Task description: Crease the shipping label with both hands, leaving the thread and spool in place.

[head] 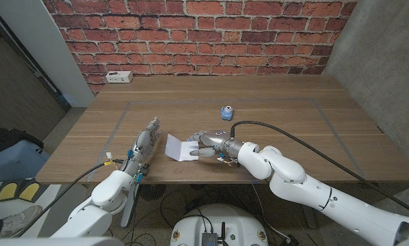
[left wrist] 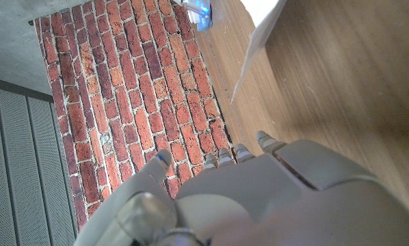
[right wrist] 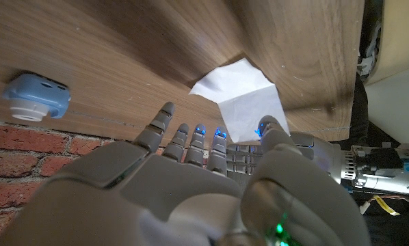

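White paper, the shipping label (head: 179, 148), is held up above the wooden table (head: 280, 123) near the front edge, about midway along it, one part folded up. The right hand (head: 206, 144) holds the label's right side; in the right wrist view the raised flap (right wrist: 249, 116) stands between the thumb and the other fingers (right wrist: 191, 140), which close on it (small blue lights glow at the fingertips). The left hand (head: 146, 141) stands just beside the label's left edge, fingers straight and close together, reaching toward the back of the table, holding nothing; whether it touches the paper cannot be told from the head view. In the left wrist view the label's edge (left wrist: 256, 41) is above the wood beyond the fingertips (left wrist: 264, 140). The toy camera, pale blue, stands alone nearer the middle of the table, behind the right hand and well apart from the label; it appears also in the right wrist view (right wrist: 35, 99). No print or writing can be read on the label's visible faces, nor on the toy camera. A white box (head: 118, 77) sits at the back left corner of the table, against the red brick wall (head: 198, 34); its markings are too small to read.
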Robot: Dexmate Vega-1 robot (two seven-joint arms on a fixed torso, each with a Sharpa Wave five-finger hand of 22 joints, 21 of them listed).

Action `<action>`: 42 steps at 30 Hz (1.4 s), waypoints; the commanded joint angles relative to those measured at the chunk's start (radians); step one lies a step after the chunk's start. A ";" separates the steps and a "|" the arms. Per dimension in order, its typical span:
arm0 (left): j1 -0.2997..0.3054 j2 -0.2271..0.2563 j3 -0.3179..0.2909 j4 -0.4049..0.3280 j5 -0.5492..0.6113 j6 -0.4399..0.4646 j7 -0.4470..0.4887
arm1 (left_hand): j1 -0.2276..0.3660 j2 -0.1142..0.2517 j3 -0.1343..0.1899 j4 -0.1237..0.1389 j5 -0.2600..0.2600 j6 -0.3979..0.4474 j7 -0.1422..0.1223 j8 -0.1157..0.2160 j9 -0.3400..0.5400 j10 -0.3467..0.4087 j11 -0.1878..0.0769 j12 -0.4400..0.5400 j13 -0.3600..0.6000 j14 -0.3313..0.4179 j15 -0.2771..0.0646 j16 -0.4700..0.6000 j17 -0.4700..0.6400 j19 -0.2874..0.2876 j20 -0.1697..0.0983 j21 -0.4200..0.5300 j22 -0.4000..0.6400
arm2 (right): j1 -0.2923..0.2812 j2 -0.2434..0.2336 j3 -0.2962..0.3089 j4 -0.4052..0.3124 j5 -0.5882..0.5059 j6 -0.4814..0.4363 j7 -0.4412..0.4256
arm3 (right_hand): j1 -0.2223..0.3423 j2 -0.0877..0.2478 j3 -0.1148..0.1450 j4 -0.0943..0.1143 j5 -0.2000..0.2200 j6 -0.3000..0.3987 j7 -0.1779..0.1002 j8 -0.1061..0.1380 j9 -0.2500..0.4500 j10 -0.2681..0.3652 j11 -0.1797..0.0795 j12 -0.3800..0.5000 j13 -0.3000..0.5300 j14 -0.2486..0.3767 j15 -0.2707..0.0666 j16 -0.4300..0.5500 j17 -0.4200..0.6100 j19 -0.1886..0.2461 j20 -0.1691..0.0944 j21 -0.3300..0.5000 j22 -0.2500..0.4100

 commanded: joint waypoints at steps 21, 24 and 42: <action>0.033 -0.028 -0.002 0.012 -0.079 -0.033 -0.061 | 0.009 0.008 -0.001 -0.008 -0.001 -0.038 0.014 0.005 0.003 -0.060 0.010 0.010 0.003 -0.069 0.014 0.005 0.004 0.023 0.001 0.007 0.003 | 0.031 0.030 -0.035 0.074 0.026 -0.046 0.036 | 0.032 0.015 0.006 -0.006 -0.009 0.025 -0.002 0.002 0.004 0.027 0.001 0.001 0.005 0.008 -0.014 0.007 0.002 0.007 -0.016 0.004 0.004; 0.030 -0.036 0.001 0.017 -0.090 -0.040 -0.069 | 0.009 0.007 -0.001 -0.008 -0.001 -0.038 0.013 0.004 0.003 -0.060 0.010 0.009 0.003 -0.068 0.015 0.004 0.004 0.024 0.000 0.006 0.003 | 0.038 0.033 -0.041 0.083 0.031 -0.049 0.040 | 0.034 0.016 0.006 -0.004 -0.010 0.029 0.000 0.003 0.005 0.032 -0.001 0.003 0.005 0.008 -0.013 0.007 0.002 0.009 -0.017 0.005 0.004; -0.013 -0.104 0.028 0.099 -0.299 -0.083 -0.276 | 0.015 -0.019 -0.013 -0.027 -0.007 -0.036 0.010 0.000 0.004 -0.028 0.026 0.012 0.002 -0.025 0.026 0.008 0.003 0.078 0.008 0.019 0.003 | 0.058 0.026 -0.054 0.104 0.054 -0.066 0.034 | 0.045 0.022 0.008 -0.002 -0.011 0.031 0.000 0.001 0.005 0.040 0.002 0.003 0.005 0.009 -0.016 0.007 0.003 0.011 -0.019 0.005 0.004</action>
